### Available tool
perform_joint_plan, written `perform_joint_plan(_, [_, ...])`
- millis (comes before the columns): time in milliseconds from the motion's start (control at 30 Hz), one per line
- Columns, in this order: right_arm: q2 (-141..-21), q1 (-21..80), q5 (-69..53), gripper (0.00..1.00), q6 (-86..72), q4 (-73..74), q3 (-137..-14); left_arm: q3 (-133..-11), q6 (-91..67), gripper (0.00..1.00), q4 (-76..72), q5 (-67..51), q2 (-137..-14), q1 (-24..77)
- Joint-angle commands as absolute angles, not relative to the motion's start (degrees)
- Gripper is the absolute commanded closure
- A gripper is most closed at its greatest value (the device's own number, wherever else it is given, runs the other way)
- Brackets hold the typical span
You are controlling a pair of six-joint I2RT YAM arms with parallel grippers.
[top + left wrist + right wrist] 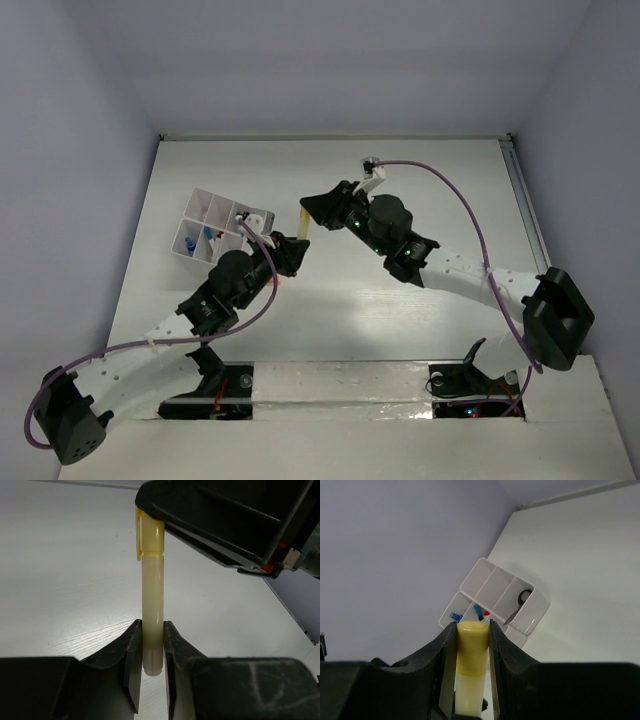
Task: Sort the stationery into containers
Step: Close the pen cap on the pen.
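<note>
A cream tube (152, 590) with a yellow cap (471, 642) hangs above the table between both grippers. My left gripper (152, 632) is shut on the tube's tail end. My right gripper (472, 630) is shut on the yellow cap. In the top view the tube (300, 222) stands just right of the white compartment box (200, 196), with the left gripper (292, 250) below it and the right gripper (306, 208) above it. The box (480, 577) holds black-handled scissors (519, 604) in one compartment and pens with blue caps (480, 613) in others.
The right arm's purple cable (470, 215) arcs over the right half of the table. Grey walls close the table on the left, right and back. A raised rail (525, 200) runs along the right edge.
</note>
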State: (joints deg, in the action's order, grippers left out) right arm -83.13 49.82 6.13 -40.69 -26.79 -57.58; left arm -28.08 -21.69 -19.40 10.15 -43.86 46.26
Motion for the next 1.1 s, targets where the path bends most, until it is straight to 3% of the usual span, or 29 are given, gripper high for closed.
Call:
perform_joint_plan(0, [-81.7, 51.9, 1.1, 1.00, -42.4, -26.8, -54.0, -34.1, -20.6, 1.00, -27.3, 12.5, -44.0, 45.8])
perform_joint_plan(600, [-81.5, 53.7, -7.4, 1.00, -46.5, -28.8, -46.2, -40.5, -17.8, 1.00, -27.2, 13.1, -47.0, 45.8])
perform_joint_plan(1067, [-85.0, 63.2, 2.8, 1.00, -42.9, -22.8, -44.7, -54.0, -13.3, 1.00, -14.4, 13.6, -48.2, 45.8])
